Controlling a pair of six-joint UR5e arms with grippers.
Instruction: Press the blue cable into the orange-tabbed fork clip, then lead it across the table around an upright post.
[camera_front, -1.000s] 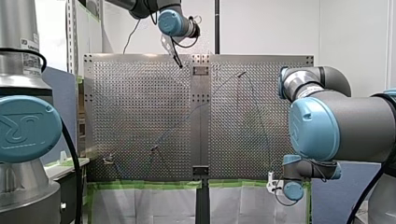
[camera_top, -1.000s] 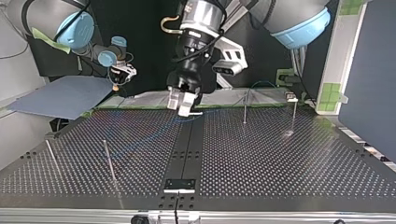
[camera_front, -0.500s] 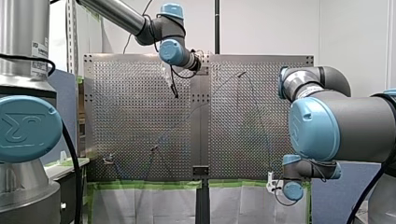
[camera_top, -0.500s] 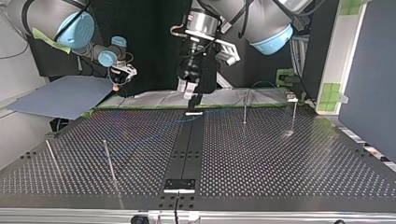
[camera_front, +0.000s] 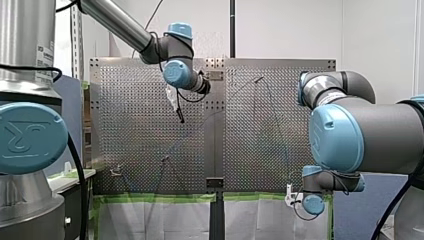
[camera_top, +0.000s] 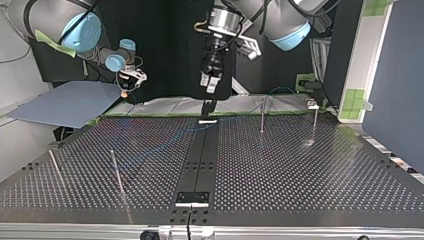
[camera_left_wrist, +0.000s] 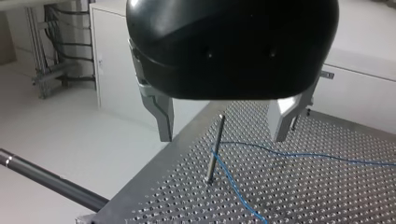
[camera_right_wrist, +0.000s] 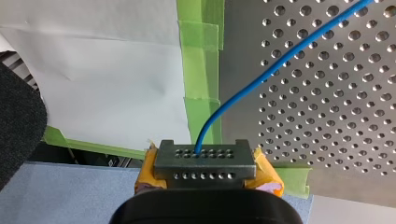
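Note:
The thin blue cable (camera_left_wrist: 243, 193) lies slack on the perforated table (camera_top: 300, 170) and passes an upright post (camera_left_wrist: 214, 154) just ahead of my left gripper (camera_left_wrist: 224, 126). That gripper hangs above the table, open, with nothing between its metal fingers (camera_left_wrist: 161, 116). In the top view my left gripper (camera_top: 209, 84) is high over the far middle. My right gripper (camera_right_wrist: 205, 172) is shut on the blue cable (camera_right_wrist: 261, 74), which comes out from between its yellow pads (camera_right_wrist: 268, 175) just off the table's edge. A small clip (camera_top: 311, 104) sits at the top view's far right.
Several thin upright posts stand on the table, such as one post (camera_top: 262, 116) at the top view's far right and another post (camera_top: 116, 172) near its left. Green tape (camera_right_wrist: 201, 70) and white sheeting line the edge by my right gripper. A blue-grey board (camera_top: 65, 102) lies beyond the table's corner.
My left arm has come down towards the table's far middle, open and holding nothing. My right arm and the cable have stayed put.

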